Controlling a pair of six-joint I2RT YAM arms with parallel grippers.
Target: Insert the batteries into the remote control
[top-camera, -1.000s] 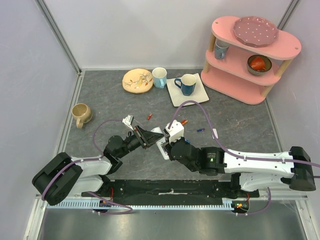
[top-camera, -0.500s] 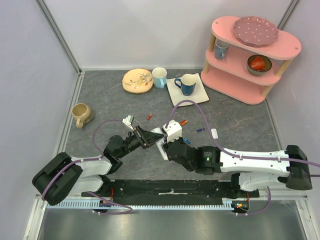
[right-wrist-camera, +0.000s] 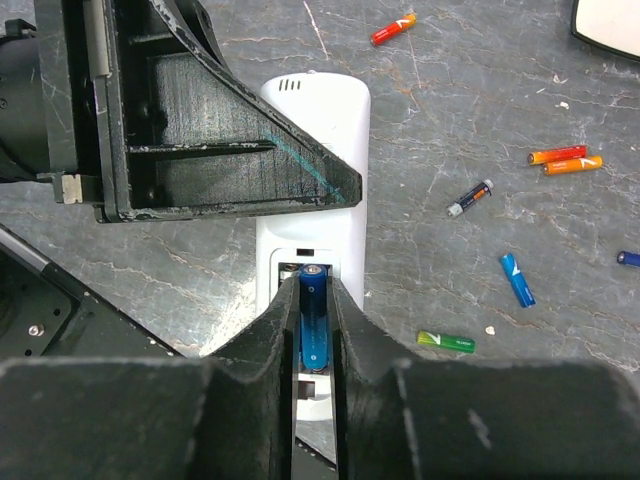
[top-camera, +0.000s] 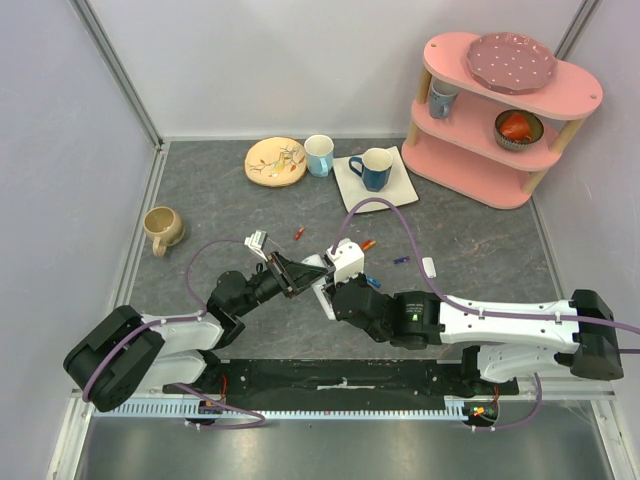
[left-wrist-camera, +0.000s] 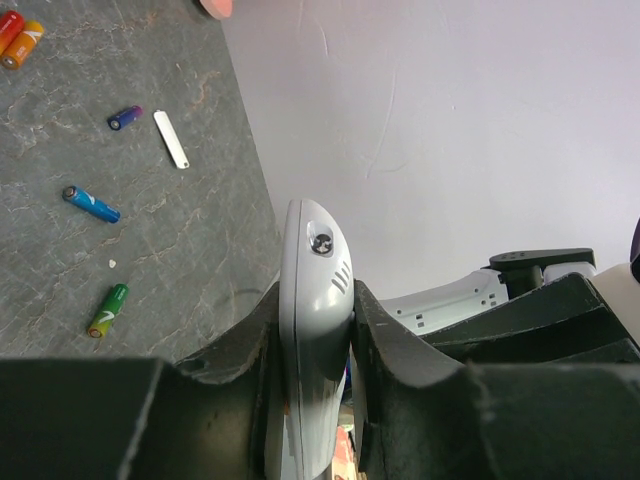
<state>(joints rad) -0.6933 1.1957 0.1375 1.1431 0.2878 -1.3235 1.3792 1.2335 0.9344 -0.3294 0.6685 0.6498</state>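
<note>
Held in the air above the worktop, the remote control (right-wrist-camera: 315, 130) faces up with its recess open. The left gripper (left-wrist-camera: 313, 305) has its jaws pressed tight on the bar's far half, one black finger across the top face. That looks like a brace, so the bar can't slide under a push.

Right over the recess, the right gripper (right-wrist-camera: 313, 300) is opening around a blue battery (right-wrist-camera: 313, 325) that lies lengthwise in the slot. Letting it go looks like the step in hand.

Toward the right edge, spares lie loose: a green battery (right-wrist-camera: 446, 342), a second blue one (right-wrist-camera: 516, 279), a dark one (right-wrist-camera: 470, 197), an orange pair (right-wrist-camera: 565, 160) and a red-orange one (right-wrist-camera: 393, 30) further off. The small white cover (left-wrist-camera: 171, 139) lies apart from them.

Only that black finger crowds the slot's far end. The tan mug (top-camera: 162, 229) by the left edge and the pink shelf (top-camera: 505, 100) in the far right corner are well apart.
</note>
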